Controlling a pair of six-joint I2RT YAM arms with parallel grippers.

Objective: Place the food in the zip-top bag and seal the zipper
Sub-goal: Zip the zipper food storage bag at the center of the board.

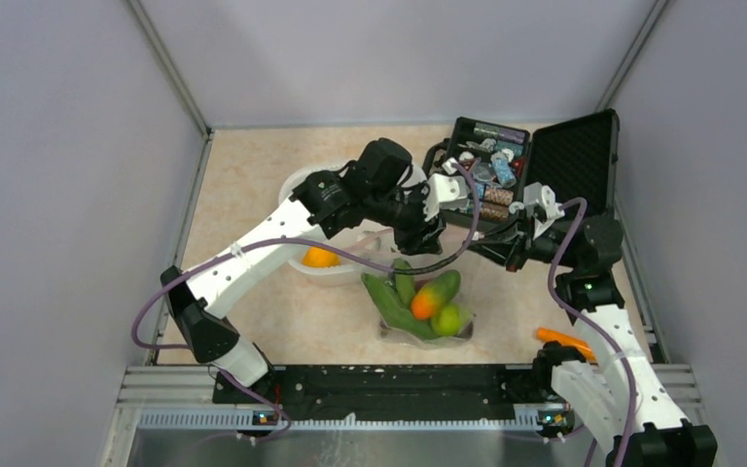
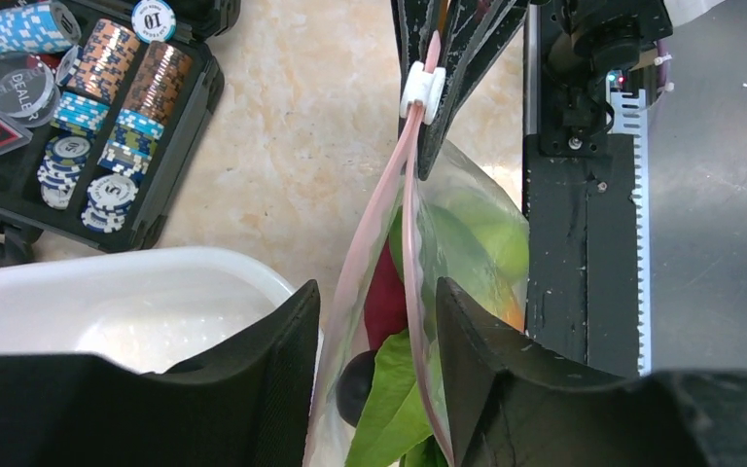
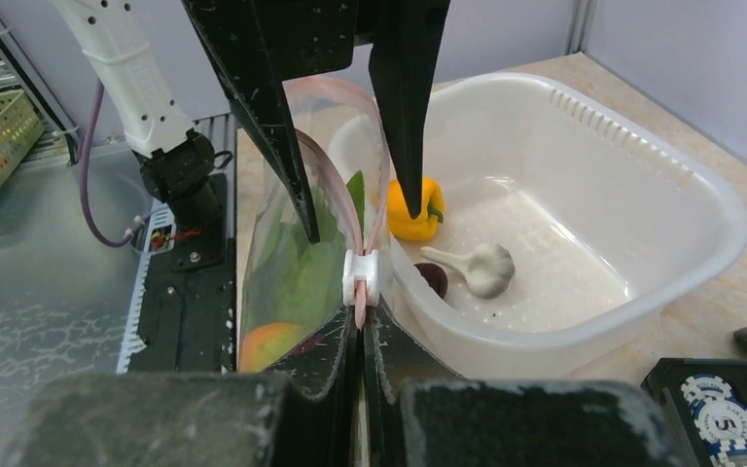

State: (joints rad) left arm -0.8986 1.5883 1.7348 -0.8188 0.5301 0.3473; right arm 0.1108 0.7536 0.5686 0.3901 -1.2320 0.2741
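Zip-top bag (image 2: pixel 467 185) sat on the desk (image 2: pixel 292 126) just on the near side of the white tub (image 3: pixel 642 165), between the two arms. Its mouth was up and gaping, with the two pink runs of the zipper (image 2: pixel 381 209) apart for most of their length. Inside were a leafy green piece (image 2: pixel 389 399), a green fruit (image 2: pixel 496 243) and something dark red (image 2: pixel 386 297). Right pincer (image 3: pixel 360 321) was clenched on the zipper's end right beside the white slider (image 2: pixel 421 92), carrying that corner. Left pincer (image 2: pixel 374 292) stood astride the mouth further along, jaws apart, one finger on each side of the strips; I couldn't tell if the pads touched plastic. Step in hand looked like taking the mouth edge with the left. To do it well: come in square to the strip, catch both runs level, trap no leaf in the track, and keep the right's hold taut so the edge runs straight. Caveat — the yellow pepper (image 3: pixel 413 209) and whitish piece (image 3: pixel 484 268) lay in the tub, so I'd judge sealing premature. Pose: left arm (image 1: pixel 253 253) reached from its base across the tub, wrist pitched down over the bag; right arm (image 1: pixel 593 292) was folded at the elbow, forearm coming in from the near right.
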